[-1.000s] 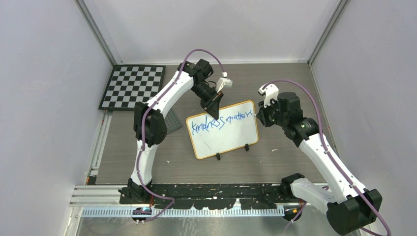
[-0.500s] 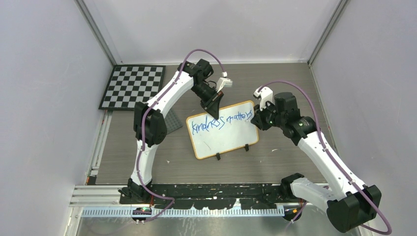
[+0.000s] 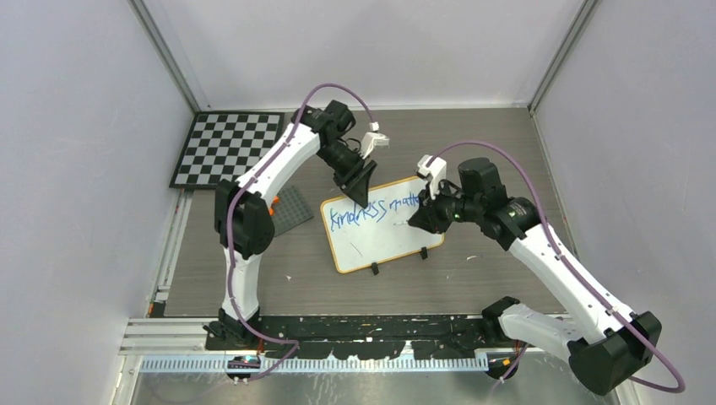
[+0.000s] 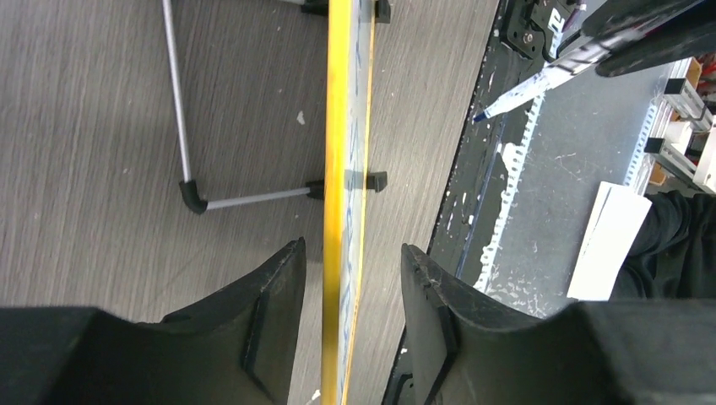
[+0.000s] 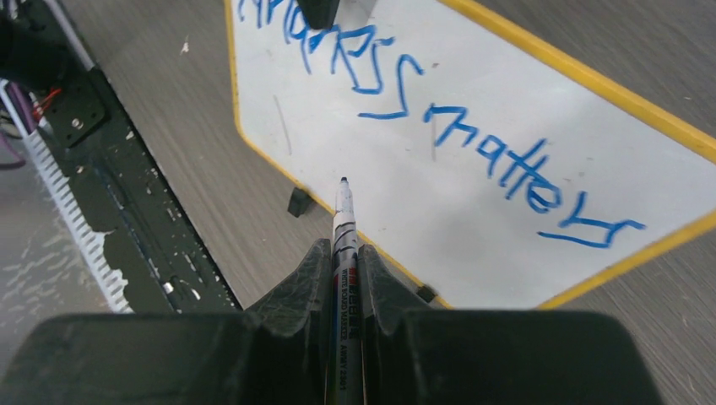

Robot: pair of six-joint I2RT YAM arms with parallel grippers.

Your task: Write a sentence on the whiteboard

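Whiteboard (image 3: 384, 240) likely needs a second line next: right hand (image 5: 342, 253) grips the marker (image 5: 342, 215), left hand (image 4: 350, 253) gapes astride its top edge

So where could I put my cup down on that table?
A wide bare strip lies between the whiteboard and the rail in front. The far right corner, beyond the right arm, is bare. Crowded: the whiteboard, with the left gripper over its top edge and the right gripper holding a marker, and the checkerboard and grey plate at left.
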